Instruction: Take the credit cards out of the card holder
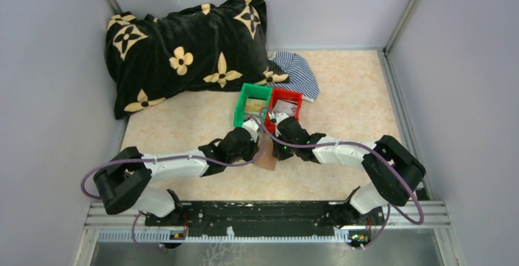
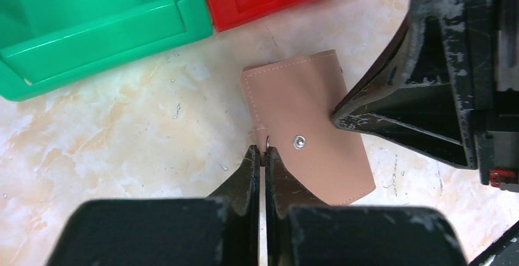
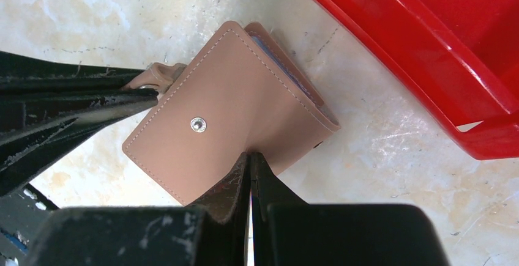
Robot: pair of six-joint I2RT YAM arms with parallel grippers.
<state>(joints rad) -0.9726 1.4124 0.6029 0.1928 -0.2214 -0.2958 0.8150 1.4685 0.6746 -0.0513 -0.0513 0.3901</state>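
Tan leather, folded shut with its snap stud facing up: the card holder lies flat on the marbled table, just at 6 o'clock of the two bins in the top view. Card-like items already show outside it, in the bins. Only a blue-grey sliver peeks from its far edge in the right wrist view, so I judge the task unfinished: opening and pulling more cards are left.

The left gripper is clamped on a small tab at the holder's 9 o'clock edge. The right gripper is pressed shut on the cover at 3 o'clock, holding it down.

The green bin and red bin crowd the 12 o'clock side. Bare table lies open from 3 through 8 o'clock, so spreading the cover toward the arms looks easiest.
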